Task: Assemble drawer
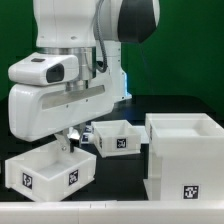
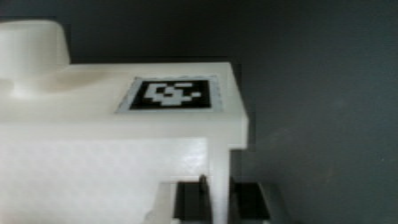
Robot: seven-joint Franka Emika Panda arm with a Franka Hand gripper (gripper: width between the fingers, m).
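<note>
A white open-top tray [image 1: 48, 167] with black-and-white tags on its front sits at the exterior view's lower left. My gripper [image 1: 72, 143] comes down onto its far right wall. In the wrist view the gripper [image 2: 224, 203] has its two dark fingers on either side of a thin white wall of this tray [image 2: 107, 150], shut on it. A tag [image 2: 175, 95] and a round knob [image 2: 36, 48] show on the tray. A second small tray [image 1: 118, 138] lies in the middle. The large cube-shaped casing [image 1: 185, 155] stands at the right, open at the top.
The table is black. The arm's white body [image 1: 60, 85] fills the exterior view's upper left and hides what lies behind it. The second tray is close beside the casing's left wall.
</note>
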